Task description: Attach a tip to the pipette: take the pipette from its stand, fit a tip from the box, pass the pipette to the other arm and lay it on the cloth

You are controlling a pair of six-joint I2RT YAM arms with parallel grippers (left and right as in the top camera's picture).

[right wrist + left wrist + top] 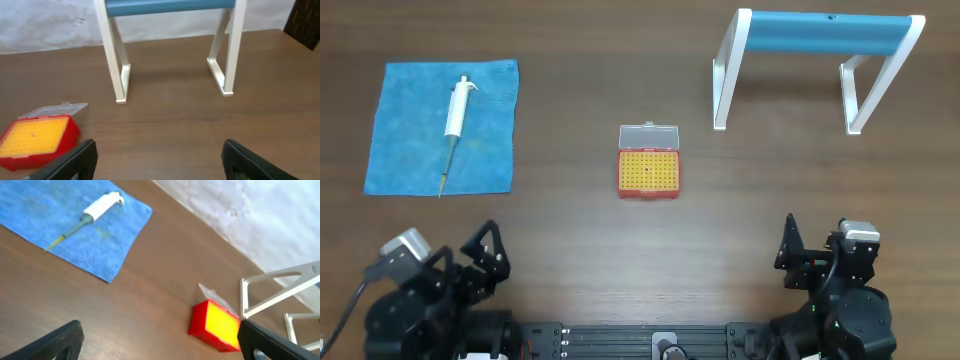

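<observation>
1. The blue cloth (400, 150) lies well left of the tip box (648, 172). The pipette (456, 108), with a yellowish tip on its end, rests on it.
2. The left gripper (485, 255) hangs left of the box by its arm's base, fingers spread wide and empty.
3. The box's lid is open.
4. The right gripper (792, 255) hangs right of the box, fingers likewise apart, holding nothing.
5. The stand (820, 32) is right of the box, farther back.

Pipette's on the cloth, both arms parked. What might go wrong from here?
The pipette lies with its tip right at the cloth edge; a slight roll could put it on bare table. The tip box stands open mid-table, so its tips are exposed and an arm crossing there might knock it.
</observation>
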